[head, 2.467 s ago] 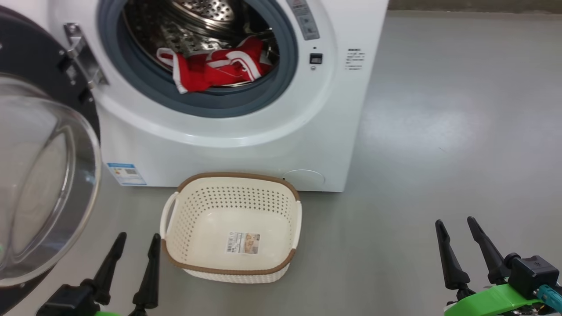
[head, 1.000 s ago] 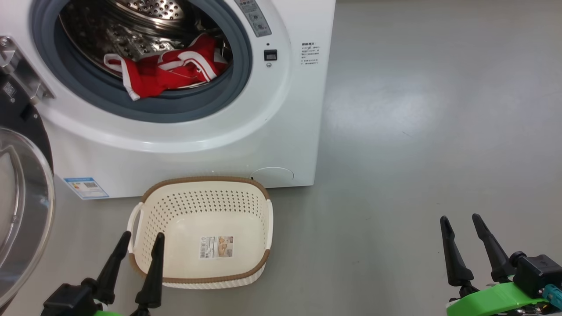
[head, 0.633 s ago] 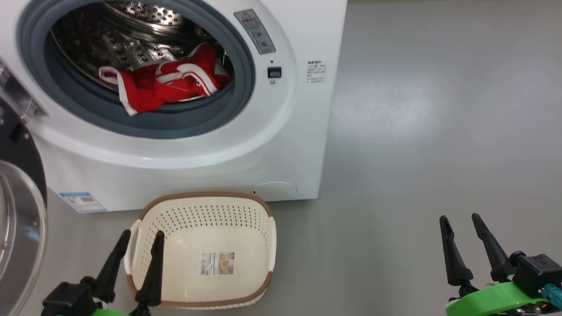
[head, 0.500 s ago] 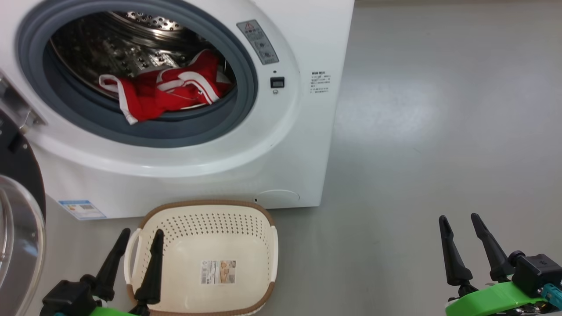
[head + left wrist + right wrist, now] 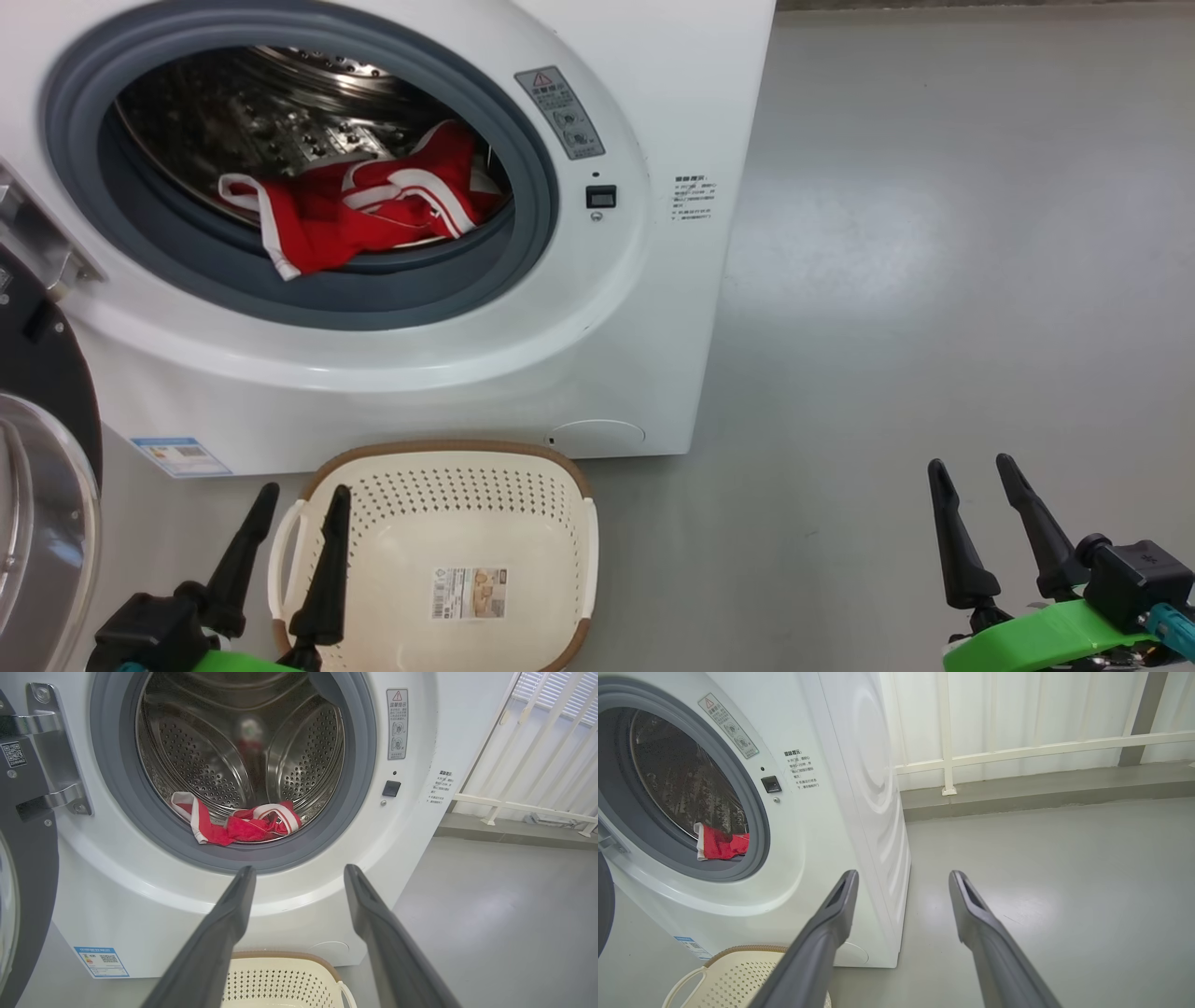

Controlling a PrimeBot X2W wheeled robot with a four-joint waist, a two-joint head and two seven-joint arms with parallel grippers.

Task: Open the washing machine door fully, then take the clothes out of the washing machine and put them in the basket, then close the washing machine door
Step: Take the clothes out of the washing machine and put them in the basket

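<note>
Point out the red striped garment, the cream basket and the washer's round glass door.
Red fabric garment with white stripes (image 5: 373, 219): head view, on its red middle.
Cream perforated plastic basket with brown rim (image 5: 448, 446): head view, on the rim's far edge.
Round black-rimmed glass door (image 5: 42, 523): head view, on the clear window.

Door (image 5: 42, 532) cut off left; basket (image 5: 448, 449) cut off below.
</note>
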